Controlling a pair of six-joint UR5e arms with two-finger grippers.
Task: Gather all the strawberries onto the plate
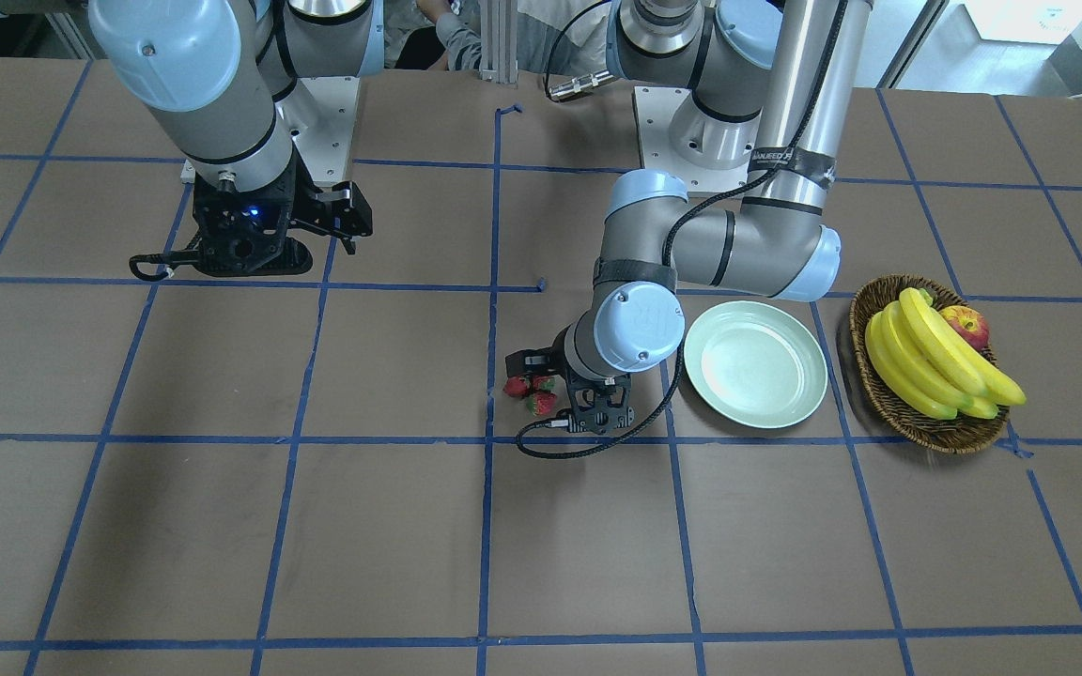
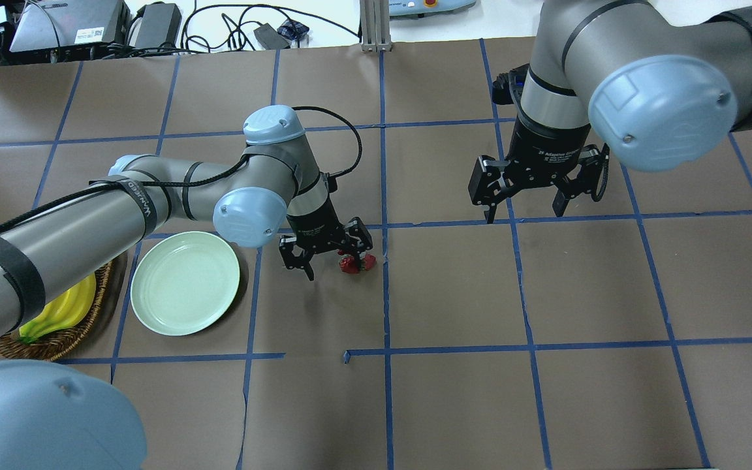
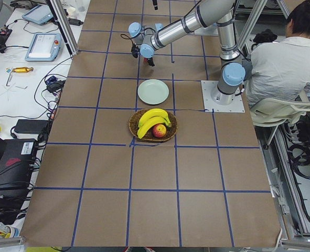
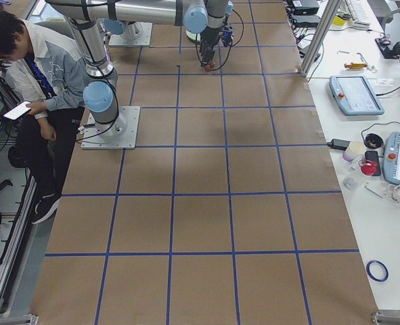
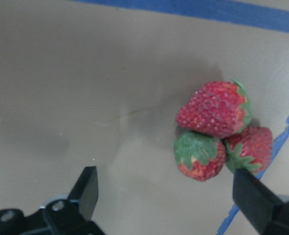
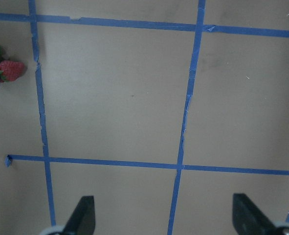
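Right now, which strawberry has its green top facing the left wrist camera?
The lower-left strawberry; the upper strawberry and right strawberry show mostly red sides.

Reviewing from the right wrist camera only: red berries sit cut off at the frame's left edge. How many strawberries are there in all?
Observer: Three strawberries, touching in one tight cluster, as the left wrist view shows.
Operator: Is any of them on the plate?
Observer: No. The plate holds nothing and lies apart from the cluster.
Operator: What is the left gripper doing?
Observer: The left gripper is open and holds nothing; the cluster lies nearer one of its fingers.
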